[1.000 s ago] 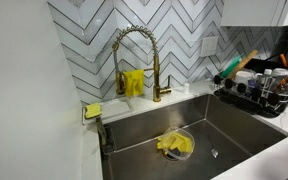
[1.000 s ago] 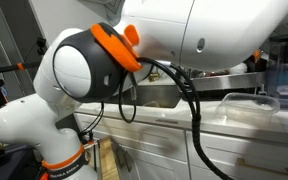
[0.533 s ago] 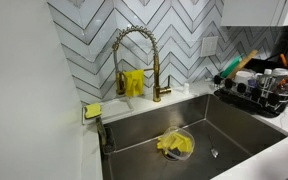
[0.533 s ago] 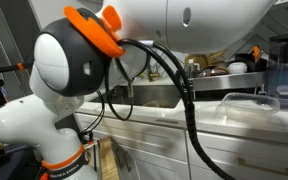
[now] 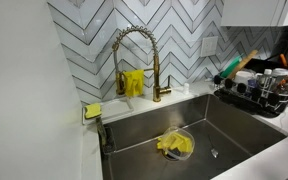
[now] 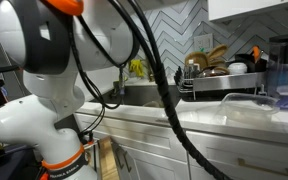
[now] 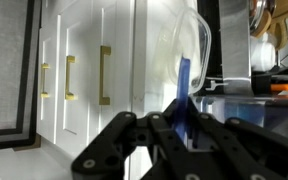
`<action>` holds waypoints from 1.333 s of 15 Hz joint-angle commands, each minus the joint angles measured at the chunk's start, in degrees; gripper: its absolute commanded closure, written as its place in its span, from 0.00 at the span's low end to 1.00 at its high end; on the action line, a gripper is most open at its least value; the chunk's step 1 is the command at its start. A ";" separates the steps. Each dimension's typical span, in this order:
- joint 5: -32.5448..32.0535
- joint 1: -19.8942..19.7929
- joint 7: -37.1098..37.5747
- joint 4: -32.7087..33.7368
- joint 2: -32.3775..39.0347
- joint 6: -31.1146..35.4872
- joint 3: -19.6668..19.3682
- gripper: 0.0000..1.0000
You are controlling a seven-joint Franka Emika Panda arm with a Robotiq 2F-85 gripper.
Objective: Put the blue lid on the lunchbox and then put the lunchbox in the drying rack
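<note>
The gripper [image 7: 182,128] pinches the blue lid [image 7: 187,85] edge-on. The clear lunchbox [image 7: 196,40] lies beyond it; the rack [image 5: 254,98] sits beside the sink [image 5: 144,135]

Glossy white rounded arm shells [image 6: 29,60], orange joint rings [image 6: 66,5], thick black cables [image 6: 169,110], matte black gripper [image 7: 181,122] with hinged linkage fingers.

Gold faucet [image 5: 157,80]; yellow sponge [image 5: 92,110]; steel sink [image 5: 239,128]
</note>
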 commanded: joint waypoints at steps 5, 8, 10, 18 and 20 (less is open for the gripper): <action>-2.26 -2.56 -9.63 3.79 -1.77 -15.55 0.75 0.98; -1.81 -1.51 -12.76 4.19 -0.67 -17.94 1.47 0.98; -1.02 -0.54 -13.98 3.62 0.16 -17.03 2.36 0.98; -1.19 3.10 -18.58 4.25 5.45 -15.50 5.18 0.98; -1.76 3.70 -20.48 5.70 7.02 -16.77 5.58 0.98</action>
